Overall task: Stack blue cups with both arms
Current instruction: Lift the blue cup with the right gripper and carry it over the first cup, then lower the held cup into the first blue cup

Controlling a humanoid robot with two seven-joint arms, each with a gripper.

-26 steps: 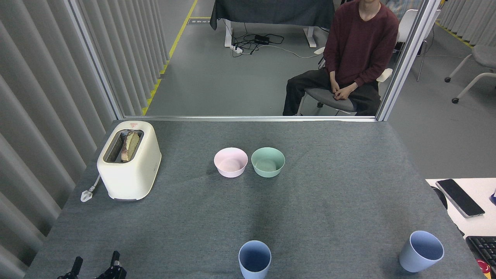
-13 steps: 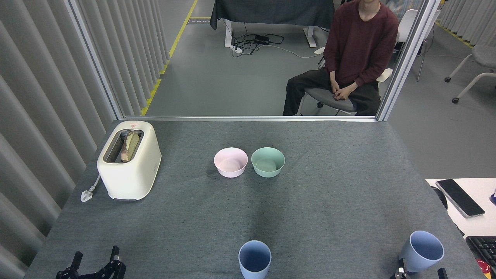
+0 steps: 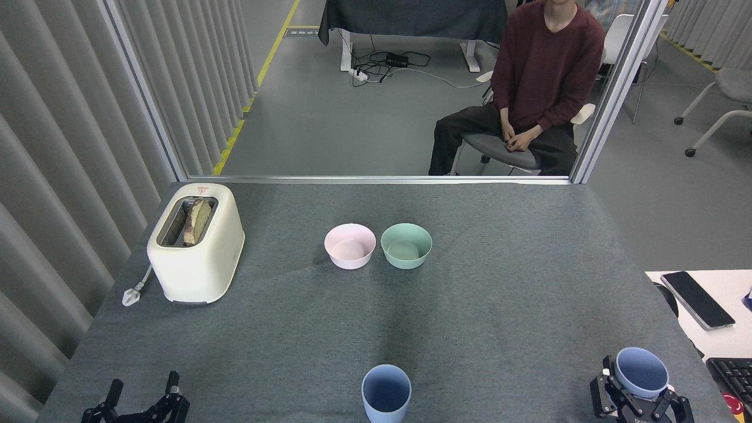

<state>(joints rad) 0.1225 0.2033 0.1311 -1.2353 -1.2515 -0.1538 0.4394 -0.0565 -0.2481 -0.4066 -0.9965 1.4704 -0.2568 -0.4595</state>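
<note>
At the bottom right corner of the grey table [image 3: 499, 282], the right gripper [image 3: 637, 393] has its black fingers spread around the base of one blue cup [image 3: 641, 371], which sits between them with its mouth facing up; whether the fingers actually press on it is hard to say, since the gripper's lower part is cut off by the frame edge. The second blue cup [image 3: 386, 392] stands upright at the near edge, centre, well apart from both arms. At the bottom left, the left gripper [image 3: 141, 390] hovers with its fingers parted, holding nothing, its body partly cropped.
</note>
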